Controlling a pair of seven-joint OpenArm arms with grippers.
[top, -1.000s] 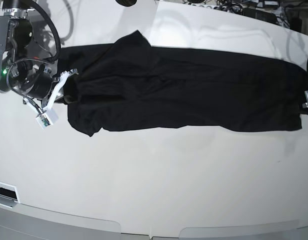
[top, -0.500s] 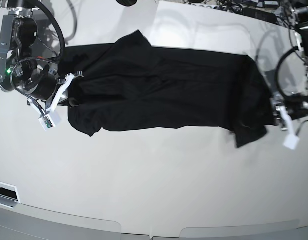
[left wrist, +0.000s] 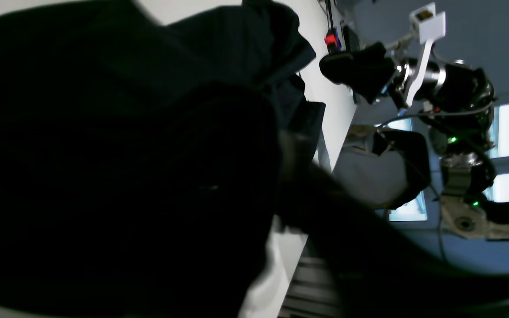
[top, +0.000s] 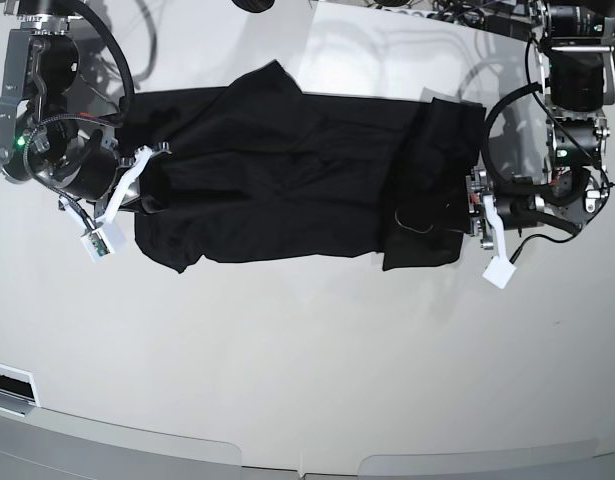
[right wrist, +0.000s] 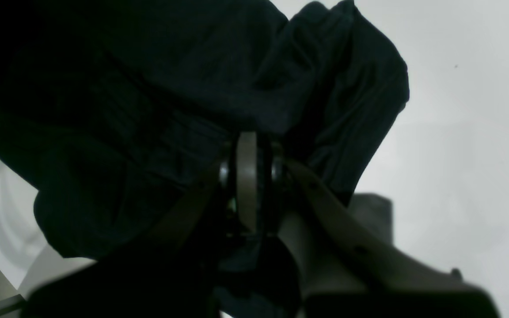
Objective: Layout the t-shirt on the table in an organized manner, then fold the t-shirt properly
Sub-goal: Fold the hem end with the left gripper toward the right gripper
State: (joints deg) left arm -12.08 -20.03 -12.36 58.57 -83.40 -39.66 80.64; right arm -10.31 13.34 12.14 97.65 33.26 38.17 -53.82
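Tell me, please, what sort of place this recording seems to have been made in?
Probably a robotics lab or test room: two robot arms work a black t-shirt on a large glossy white table, cables and electronics crowd its far edge, and windows show behind.

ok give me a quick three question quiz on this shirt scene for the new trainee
1. True or false: the t-shirt hangs off the edge of the table.
2. Pick one: the right pincer is A) shut and empty above the t-shirt's cloth, B) open over bare table, C) out of every view.
3. Fill in: the shirt end beside the left pincer lies ___ back over the shirt's body.

Key: 1 false, it lies wholly on the table. 2 A. 3 folded.
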